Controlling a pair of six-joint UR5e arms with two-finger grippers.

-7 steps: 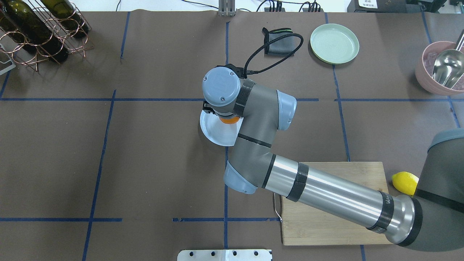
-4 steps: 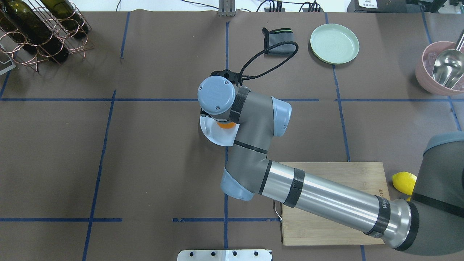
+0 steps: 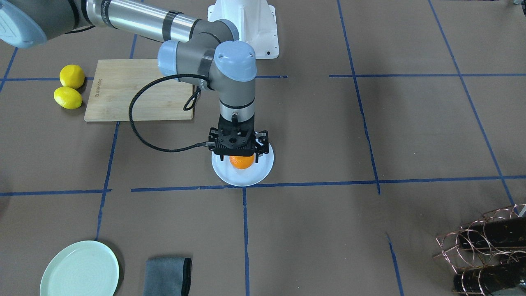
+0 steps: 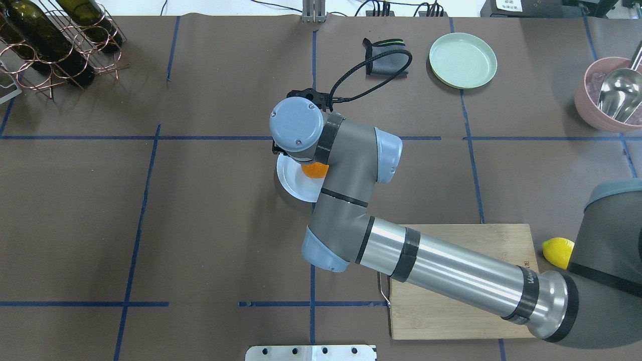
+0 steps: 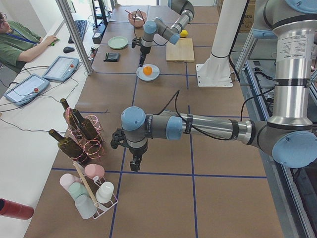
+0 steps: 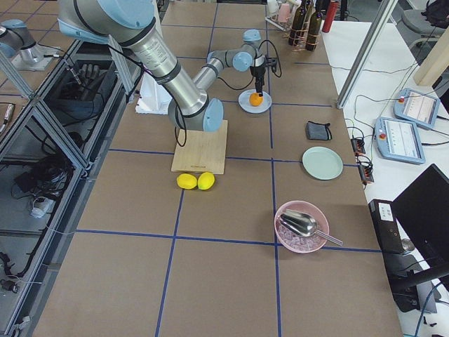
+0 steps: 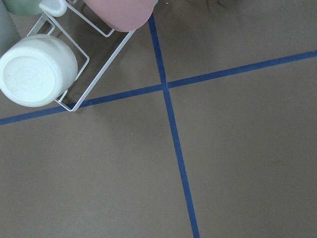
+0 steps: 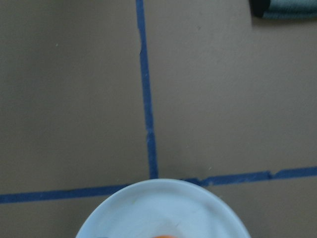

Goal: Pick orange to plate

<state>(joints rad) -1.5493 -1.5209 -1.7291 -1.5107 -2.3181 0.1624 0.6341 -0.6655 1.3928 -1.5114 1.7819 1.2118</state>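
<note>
The orange (image 3: 241, 162) rests on the pale bluish-white plate (image 3: 243, 177) near the table's middle. My right gripper (image 3: 240, 156) hangs straight down just above the orange, its jaws spread on either side without pressing it. From overhead, the wrist hides most of the plate (image 4: 287, 179), and the orange (image 4: 314, 170) peeks out beneath it. The right wrist view shows part of the plate and a sliver of the orange. My left gripper (image 5: 133, 164) hovers over bare table near a cup rack; whether it is open or shut I cannot tell.
Two lemons (image 3: 69, 87) lie beside a wooden cutting board (image 3: 139, 90). A mint-green plate (image 3: 80, 269) and a grey cloth (image 3: 168, 276) sit on the operators' side. A wine rack (image 3: 485, 246) and a pink bowl with a scoop (image 4: 614, 95) stand at the table's ends.
The right wrist has risen a little over the plate. More of the orange shows below it now, and the orange has stayed on the plate.
</note>
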